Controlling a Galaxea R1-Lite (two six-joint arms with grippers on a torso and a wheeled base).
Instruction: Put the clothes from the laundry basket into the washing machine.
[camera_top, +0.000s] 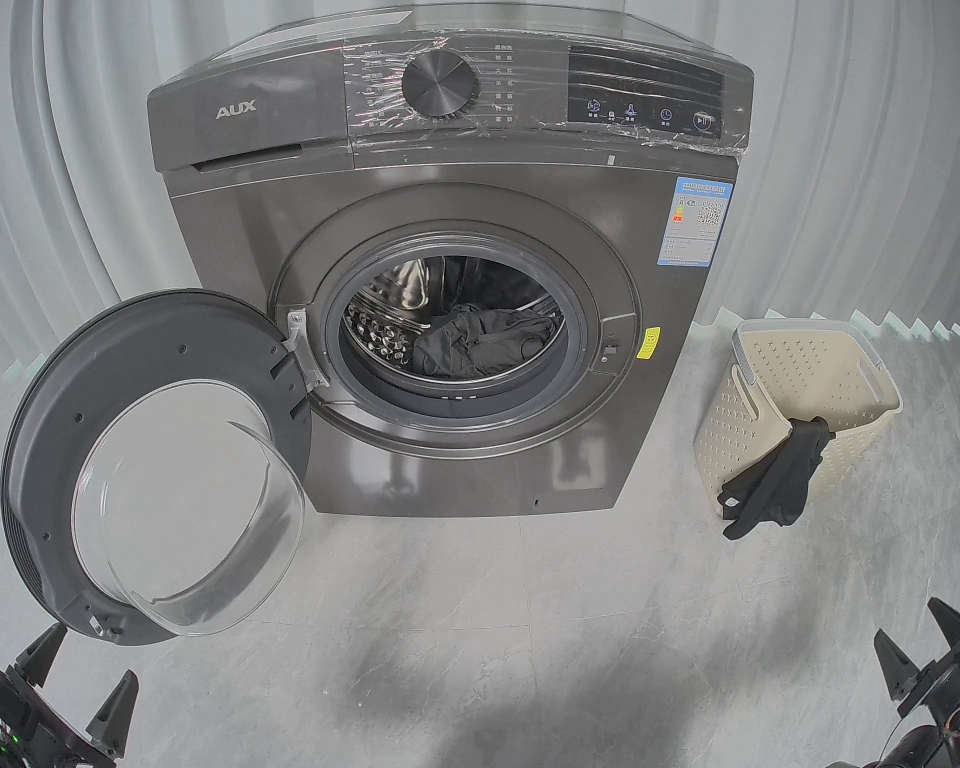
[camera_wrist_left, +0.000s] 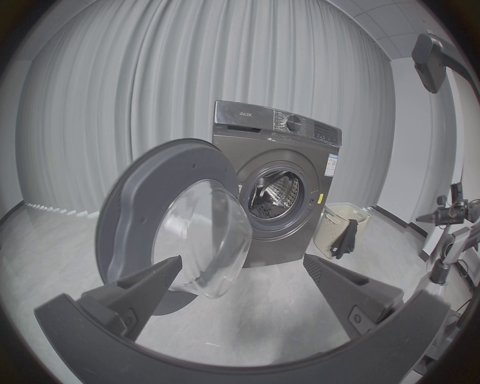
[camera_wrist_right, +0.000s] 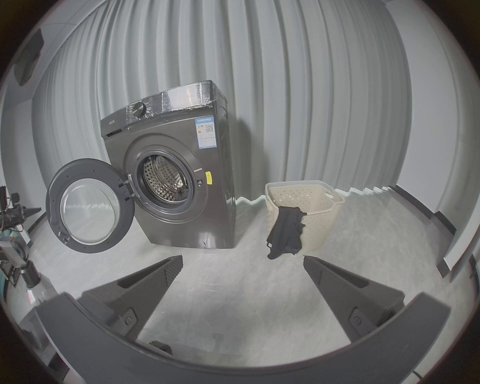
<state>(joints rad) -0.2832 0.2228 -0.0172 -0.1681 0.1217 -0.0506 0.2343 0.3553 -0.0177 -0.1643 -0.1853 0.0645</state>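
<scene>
Grey floor (camera_top: 560, 620); left end effector (camera_wrist_left: 241, 260) and right end effector (camera_wrist_right: 242, 259) both fingers apart, empty; black garment (camera_top: 778, 485) draped over rim of cream perforated plastic laundry basket (camera_top: 808, 326), beside open grey washing machine (camera_top: 450, 180) with dark clothes (camera_top: 480, 340) in drum. Next, likely: right arm grasps garment.

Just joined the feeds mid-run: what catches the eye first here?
The grey washing machine stands dead ahead, its round door swung wide open to the left, with dark clothes lying in the drum. To its right a cream laundry basket sits on the floor, a black garment draped over its front rim and hanging down outside.
</scene>
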